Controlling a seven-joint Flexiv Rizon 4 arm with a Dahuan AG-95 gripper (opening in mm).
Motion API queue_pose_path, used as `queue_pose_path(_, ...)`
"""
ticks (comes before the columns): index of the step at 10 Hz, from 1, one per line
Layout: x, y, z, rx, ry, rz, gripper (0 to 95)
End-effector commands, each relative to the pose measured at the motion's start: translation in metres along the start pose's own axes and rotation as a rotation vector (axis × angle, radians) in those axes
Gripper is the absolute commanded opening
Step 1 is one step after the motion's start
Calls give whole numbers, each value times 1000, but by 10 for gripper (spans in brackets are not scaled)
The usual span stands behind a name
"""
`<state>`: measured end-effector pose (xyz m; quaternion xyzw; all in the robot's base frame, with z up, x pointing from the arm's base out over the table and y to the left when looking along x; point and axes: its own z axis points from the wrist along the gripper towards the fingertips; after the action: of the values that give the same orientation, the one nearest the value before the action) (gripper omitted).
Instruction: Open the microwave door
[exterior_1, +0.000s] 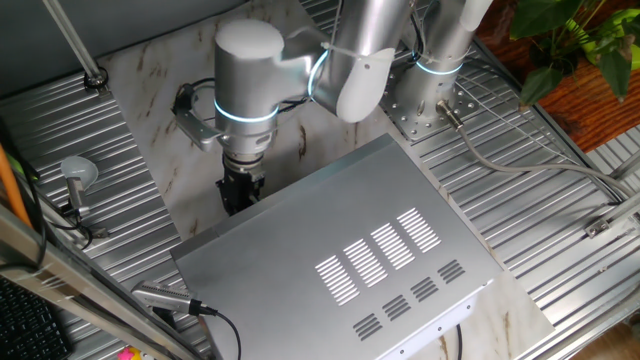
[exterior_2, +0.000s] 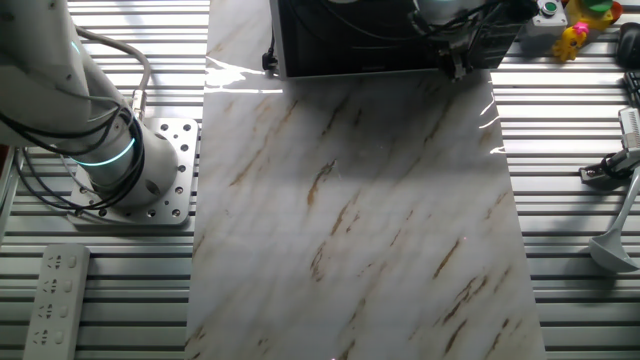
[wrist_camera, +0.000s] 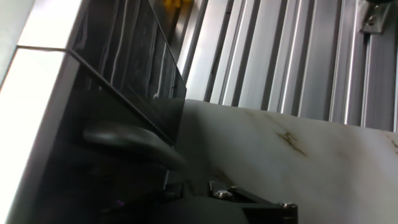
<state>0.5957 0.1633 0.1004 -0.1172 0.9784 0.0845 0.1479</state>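
The microwave (exterior_1: 340, 255) is a big silver box with vent slots in its top, standing on a marble board. Its black door (exterior_2: 360, 40) faces the board in the other fixed view. In the hand view the door (wrist_camera: 134, 68) fills the left side as a dark glassy panel seen edge-on. My gripper (exterior_1: 240, 190) hangs at the door's outer edge, by the box's front corner; it also shows in the other fixed view (exterior_2: 458, 55). The dark, blurred bar by the door is its handle. The jaws are too dark to read. I cannot tell whether the door is ajar.
The marble board (exterior_2: 350, 210) stretches out in front of the door. The arm's base (exterior_2: 130, 170) stands on the ribbed table beside it. A power strip, a white ladle (exterior_1: 78, 175), a cabled probe (exterior_1: 165, 298) and toys (exterior_2: 580, 30) lie around the edges.
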Motion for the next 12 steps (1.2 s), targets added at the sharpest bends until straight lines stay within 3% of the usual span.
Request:
queue_pose_path(1, 0, 0, -2, 7, 16, -24, 190)
queue_pose_path(6, 0, 0, -2, 41, 54, -38, 190)
queue_pose_path(9, 0, 0, -2, 30, 89, -52, 190)
queue_pose_path(12, 0, 0, -2, 5, 98, -30, 190)
